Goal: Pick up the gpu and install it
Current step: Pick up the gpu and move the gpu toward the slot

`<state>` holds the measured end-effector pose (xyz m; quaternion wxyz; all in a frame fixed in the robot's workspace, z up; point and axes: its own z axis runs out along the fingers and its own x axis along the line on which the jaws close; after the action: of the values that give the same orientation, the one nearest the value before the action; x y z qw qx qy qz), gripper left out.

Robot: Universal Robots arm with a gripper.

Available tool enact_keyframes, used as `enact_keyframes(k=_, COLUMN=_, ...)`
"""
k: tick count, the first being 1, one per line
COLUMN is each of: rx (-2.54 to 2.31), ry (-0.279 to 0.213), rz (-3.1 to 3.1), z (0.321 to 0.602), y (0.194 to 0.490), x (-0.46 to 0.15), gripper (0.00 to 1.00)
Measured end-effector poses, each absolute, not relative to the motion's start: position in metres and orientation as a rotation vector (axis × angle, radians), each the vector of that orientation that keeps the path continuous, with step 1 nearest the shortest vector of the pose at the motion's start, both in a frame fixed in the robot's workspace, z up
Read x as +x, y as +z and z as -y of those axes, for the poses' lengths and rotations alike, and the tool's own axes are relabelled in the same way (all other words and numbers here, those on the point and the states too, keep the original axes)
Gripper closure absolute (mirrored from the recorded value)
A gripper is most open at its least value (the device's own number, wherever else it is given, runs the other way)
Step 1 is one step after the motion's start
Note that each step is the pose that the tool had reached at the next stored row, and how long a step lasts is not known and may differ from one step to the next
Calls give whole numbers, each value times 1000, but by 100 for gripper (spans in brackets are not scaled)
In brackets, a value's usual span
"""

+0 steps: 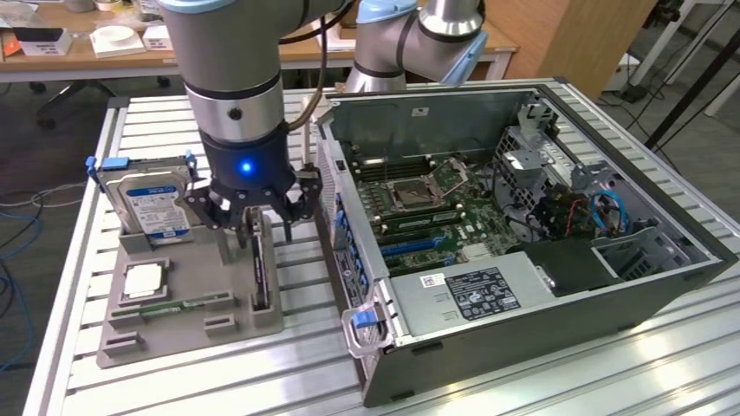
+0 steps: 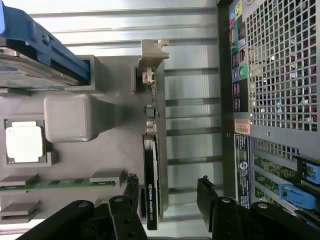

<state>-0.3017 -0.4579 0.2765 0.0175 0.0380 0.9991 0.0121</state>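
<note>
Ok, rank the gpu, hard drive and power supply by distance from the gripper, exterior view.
1. gpu, directly under the open gripper.
2. hard drive, just to the exterior view's left.
3. power supply, inside the case, exterior view's right.

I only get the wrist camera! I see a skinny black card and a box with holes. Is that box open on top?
Observer: Yes. The exterior view shows the computer case lying open, with its motherboard showing inside.
Operator: Is the claw grabbing the card?
Observer: No. The gripper hangs open over the gpu, one finger on each side.
Operator: What's the blue thing nearby?
Observer: A hard drive with a blue-white label, standing upright in the gray holder.
</note>
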Motion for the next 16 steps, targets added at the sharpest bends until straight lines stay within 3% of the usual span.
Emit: enact_keyframes(k=16, rx=117, ry=32, rz=-3092, z=458, y=264, x=-302, gripper=41)
